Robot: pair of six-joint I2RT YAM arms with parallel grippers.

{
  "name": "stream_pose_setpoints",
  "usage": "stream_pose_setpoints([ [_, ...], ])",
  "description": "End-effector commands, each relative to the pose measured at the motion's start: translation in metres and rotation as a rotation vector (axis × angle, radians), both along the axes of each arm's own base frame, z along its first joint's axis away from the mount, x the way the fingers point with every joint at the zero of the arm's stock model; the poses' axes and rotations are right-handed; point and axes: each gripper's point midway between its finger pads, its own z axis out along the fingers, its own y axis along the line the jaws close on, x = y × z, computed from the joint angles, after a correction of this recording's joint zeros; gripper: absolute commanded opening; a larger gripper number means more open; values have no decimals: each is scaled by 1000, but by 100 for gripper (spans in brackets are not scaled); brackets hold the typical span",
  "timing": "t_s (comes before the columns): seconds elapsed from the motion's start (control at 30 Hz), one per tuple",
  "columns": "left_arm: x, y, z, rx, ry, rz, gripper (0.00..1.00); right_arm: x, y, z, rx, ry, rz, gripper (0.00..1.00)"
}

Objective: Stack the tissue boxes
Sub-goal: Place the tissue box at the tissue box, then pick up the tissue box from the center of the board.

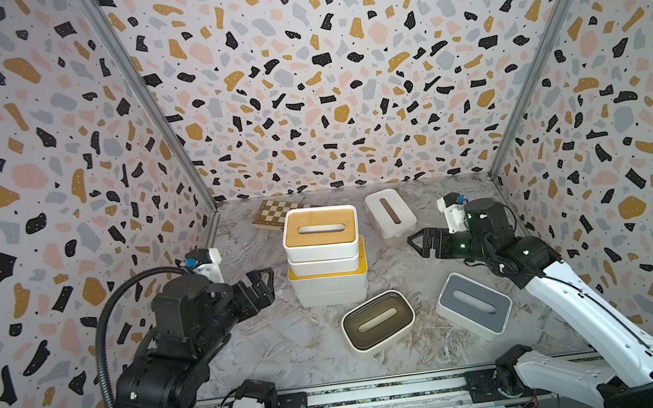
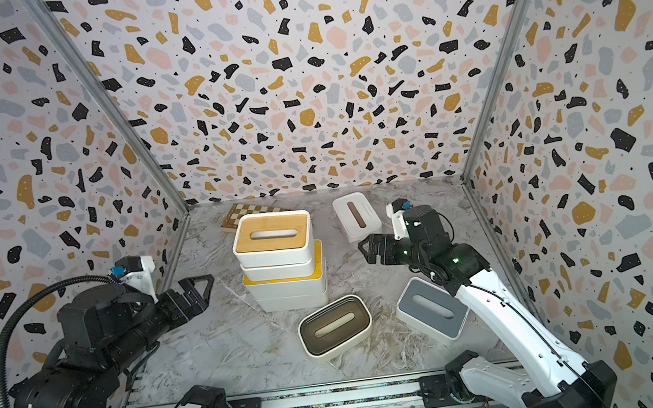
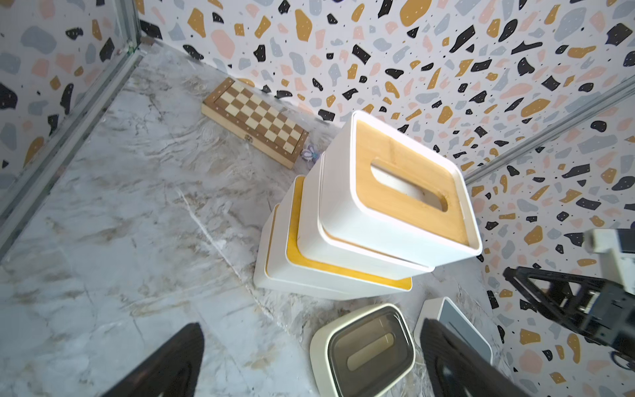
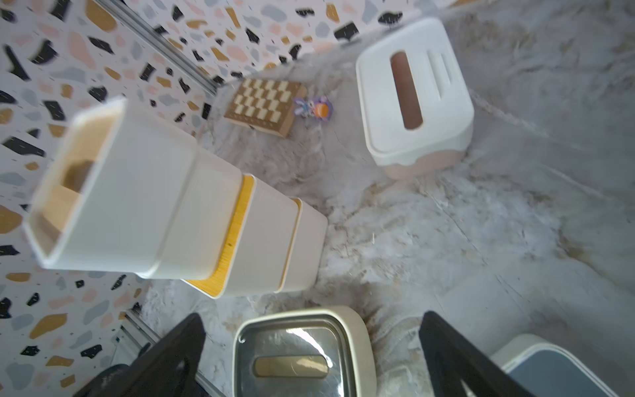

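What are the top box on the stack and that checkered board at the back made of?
The top box's lid looks like matte bamboo or light wood, showing fine straight grain. Its body is probably smooth white plastic, with soft sheen and rounded moulded corners. The chessboard looks wooden: light and dark squares, pale frame.

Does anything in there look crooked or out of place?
The stack of white tissue boxes is uneven: the upper two sit shifted off the yellow-lidded ones below. A small purple toy lies beside the wooden checkered chessboard.

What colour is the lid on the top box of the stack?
Light wood; the lid shows best in the left wrist view.
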Motion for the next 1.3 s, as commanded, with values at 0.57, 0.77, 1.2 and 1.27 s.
stream_pose_setpoints([
  [0.57, -36, -65, -160, -446, 356, -150, 94, -49, 48, -134, 90, 218, 317, 99],
  [0.77, -15, -87, -181, -422, 367, -188, 94, -42, 46, -151, 125, 256, 315, 99],
  [1.2, -1, -149, -232, -383, 406, -304, 97, -72, 68, -164, 159, 327, 430, 99],
  [1.27, 1, -158, -228, -411, 374, -332, 97, -80, 74, -167, 152, 350, 452, 99],
])
